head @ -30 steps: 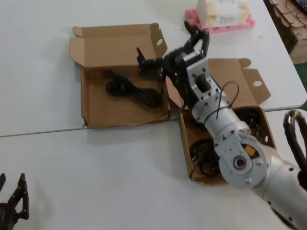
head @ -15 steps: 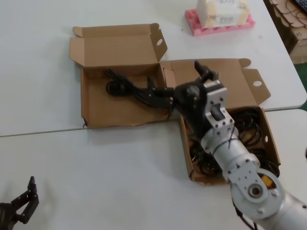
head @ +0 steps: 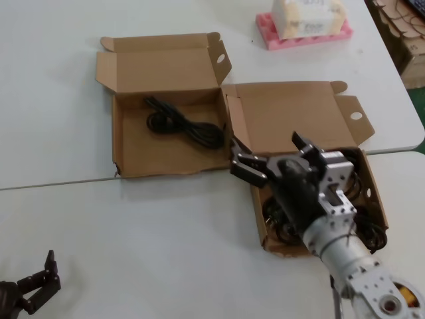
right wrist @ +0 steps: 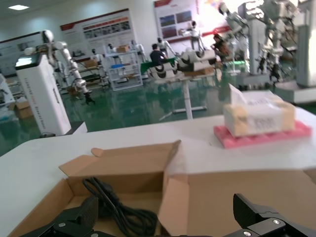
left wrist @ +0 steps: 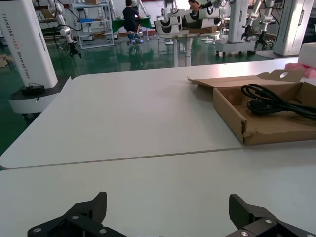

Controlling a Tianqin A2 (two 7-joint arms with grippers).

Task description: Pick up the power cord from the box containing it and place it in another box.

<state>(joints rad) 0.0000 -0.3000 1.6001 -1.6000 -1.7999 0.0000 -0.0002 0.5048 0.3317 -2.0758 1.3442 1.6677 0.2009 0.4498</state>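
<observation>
the power cord lies loose on the floor of the left-hand box, the one with the wavy front wall, coiled long and thin toward its back half. nothing holds it. that looks like the destination, so the placing step seems done for this cord.

the right gripper hangs over the far-left corner of the askew box, where the rest of the black cords sit in a tangle. its jaws stand wide apart and empty; the right wrist view shows both finger ends spread with only cardboard and the placed cord between them. the arm covers much of the tangle, so how the cords lie beneath it cannot be told.

the left gripper is parked low at the near-left edge of the white surface, well apart from both boxes, its jaws open too and holding nothing.

as a judgement, the step in hand is the move off after release, heading to the source box. if another cord is wanted, the next move calls for lowering the open jaws into the tangle and closing on a single strand or coil. the risk is dragging neighbours up with it, since they are massed together.
</observation>
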